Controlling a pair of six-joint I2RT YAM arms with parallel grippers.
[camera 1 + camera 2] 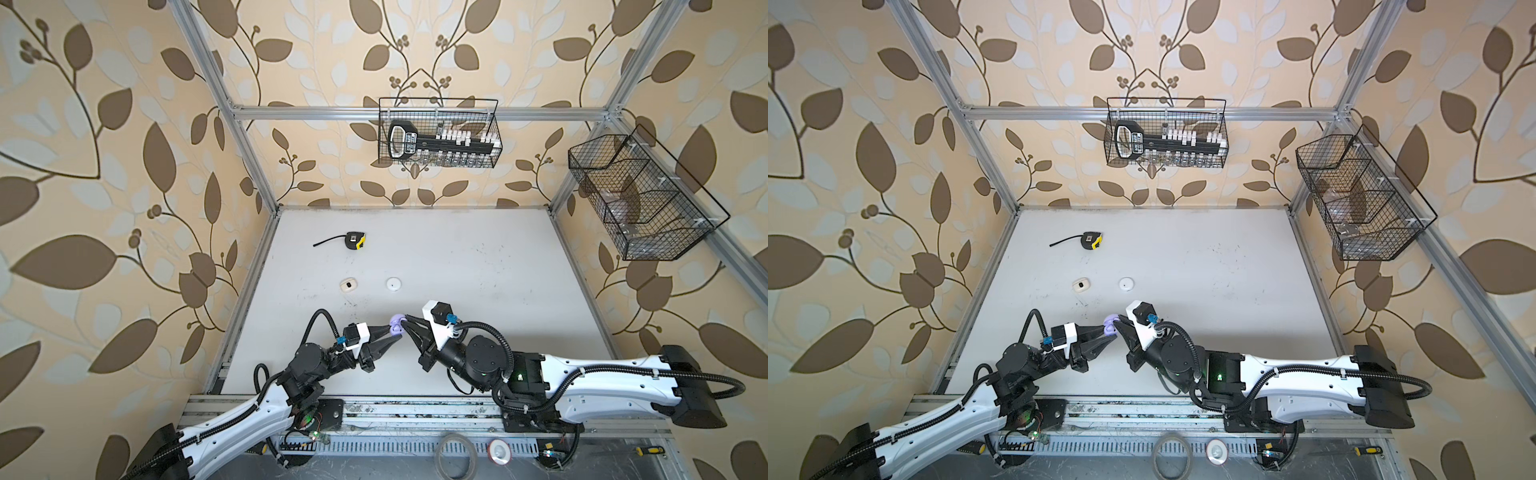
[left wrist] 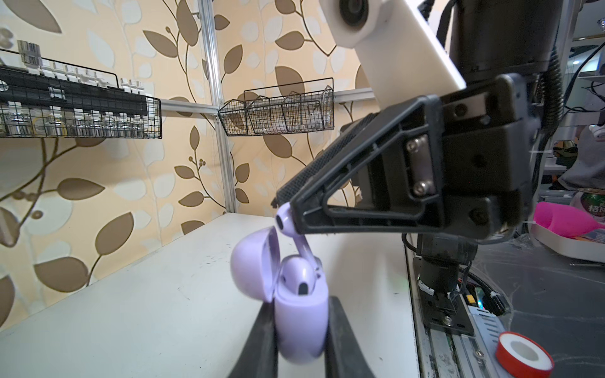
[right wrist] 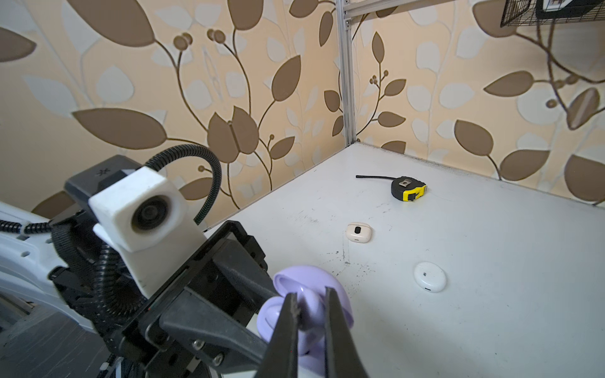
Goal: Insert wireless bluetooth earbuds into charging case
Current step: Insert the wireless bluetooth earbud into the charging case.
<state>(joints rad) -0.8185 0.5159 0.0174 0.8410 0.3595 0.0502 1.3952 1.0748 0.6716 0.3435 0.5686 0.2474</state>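
The left pincer (image 1: 395, 334) is pinching the lilac charging case (image 2: 299, 327) by its lower body, over the table (image 1: 478, 299) between its middle and the edge where the arms are mounted. The case's lid (image 2: 248, 261) stands swung open. The right pincer (image 2: 284, 206) is pressed onto the head of a lilac earbud (image 2: 283, 224), whose stem slants down into the open case. A second lilac earbud (image 2: 299, 275) sits in the case just beside it.

Further toward the back edge lie a cream case (image 1: 348, 285) with a dark oval mark on top and a white round case (image 1: 393, 284) with tiny dark marks, both shut and slightly apart. A black-and-yellow tape measure (image 1: 355, 241) lies nearer the back left corner. No writing on any of these can be read. The label on the black tool handle in the wire basket (image 1: 494, 124) is too small to read.
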